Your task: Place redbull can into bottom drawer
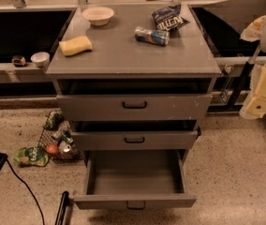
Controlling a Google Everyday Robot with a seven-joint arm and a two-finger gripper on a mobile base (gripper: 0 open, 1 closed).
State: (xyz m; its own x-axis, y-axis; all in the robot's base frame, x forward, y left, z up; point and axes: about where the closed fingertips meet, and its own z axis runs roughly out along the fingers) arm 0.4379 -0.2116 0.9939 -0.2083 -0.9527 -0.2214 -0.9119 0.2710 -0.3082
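The redbull can (151,36) lies on its side on the grey cabinet top (123,55), right of centre and just in front of a dark blue chip bag (168,17). The bottom drawer (135,201) is pulled wide open and holds nothing that I can see. The two upper drawers (134,106) are partly open. My gripper (259,102), a cream-coloured part of the arm, hangs at the right edge of the view beside the cabinet. It is well right of the can, higher than it, and holds nothing that I can see.
A white bowl (98,15) and a yellow sponge (75,45) sit on the left of the cabinet top. A wire basket with packets (58,142) lies on the floor to the left. A black cable (25,186) runs there too. Dark counters flank the cabinet.
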